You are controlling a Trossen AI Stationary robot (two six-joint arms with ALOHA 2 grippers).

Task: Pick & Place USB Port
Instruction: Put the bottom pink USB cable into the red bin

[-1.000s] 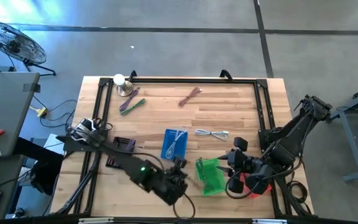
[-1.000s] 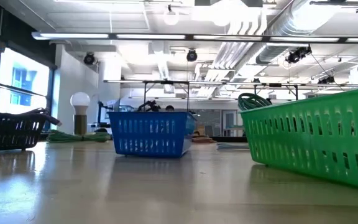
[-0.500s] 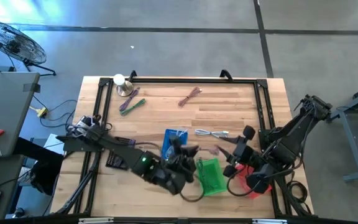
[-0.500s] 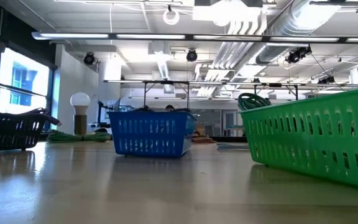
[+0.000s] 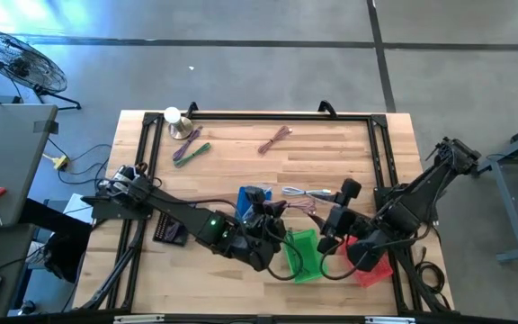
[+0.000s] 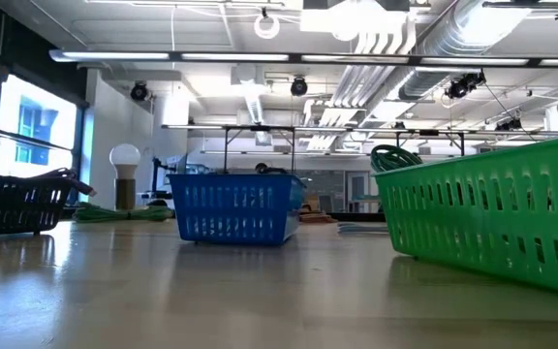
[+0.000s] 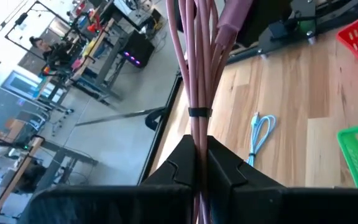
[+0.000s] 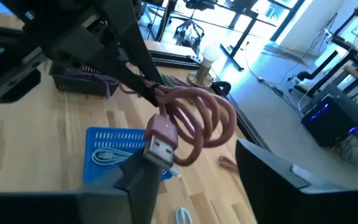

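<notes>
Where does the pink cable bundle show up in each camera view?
High view: pink cable between the two arms, above the green basket.
Low view: not in it.
Left wrist view: cable runs up from the left gripper.
Right wrist view: coil hanging mid-picture.
Shared landmark: blue basket.

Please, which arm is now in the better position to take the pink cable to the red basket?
Right, probably. The left pincer is shut on the pink cable, holding it up toward the right pincer, which is open with the USB plug at one finger. The red basket lies under the right arm.
</notes>
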